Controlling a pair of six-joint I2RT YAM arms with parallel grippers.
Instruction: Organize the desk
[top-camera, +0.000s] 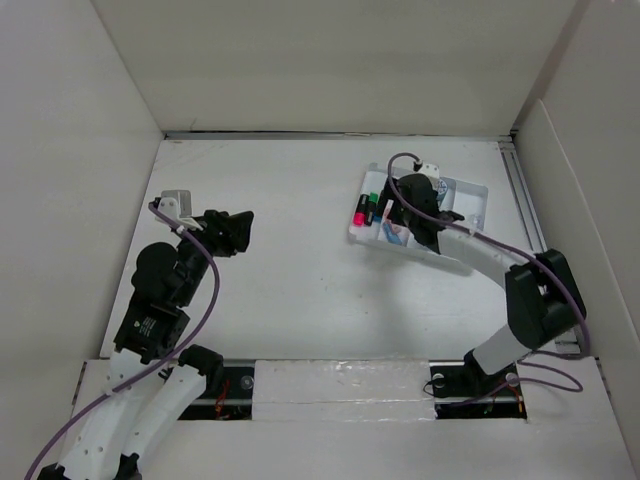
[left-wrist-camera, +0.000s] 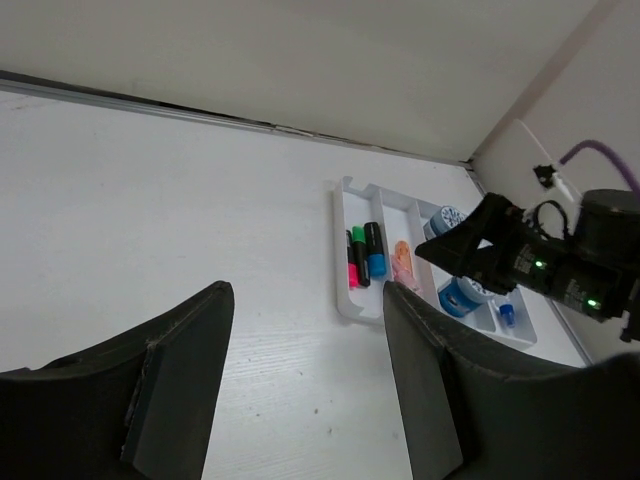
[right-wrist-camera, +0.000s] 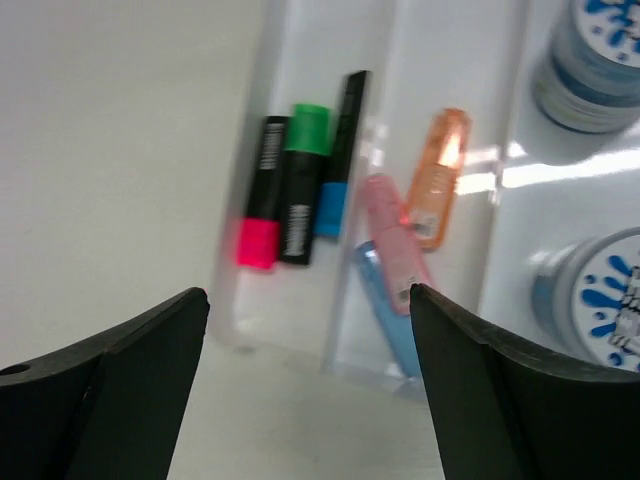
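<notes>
Right gripper (right-wrist-camera: 308, 297): jaws wide apart, nothing between them, positioned over the white tray (top-camera: 476, 198) holding markers (right-wrist-camera: 296, 190). Left gripper (left-wrist-camera: 307, 300): jaws wide apart, empty, at 9 o'clock on the desk (top-camera: 300, 285). The tray sits at 2 o'clock on the desk.

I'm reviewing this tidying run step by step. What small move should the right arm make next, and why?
Probably lift the right gripper straight up, clear of the tray. Its jaws stand open with nothing between them, low over the tray, where the markers and the small coloured pieces lie in their compartments. Rising first should avoid knocking them.
</notes>
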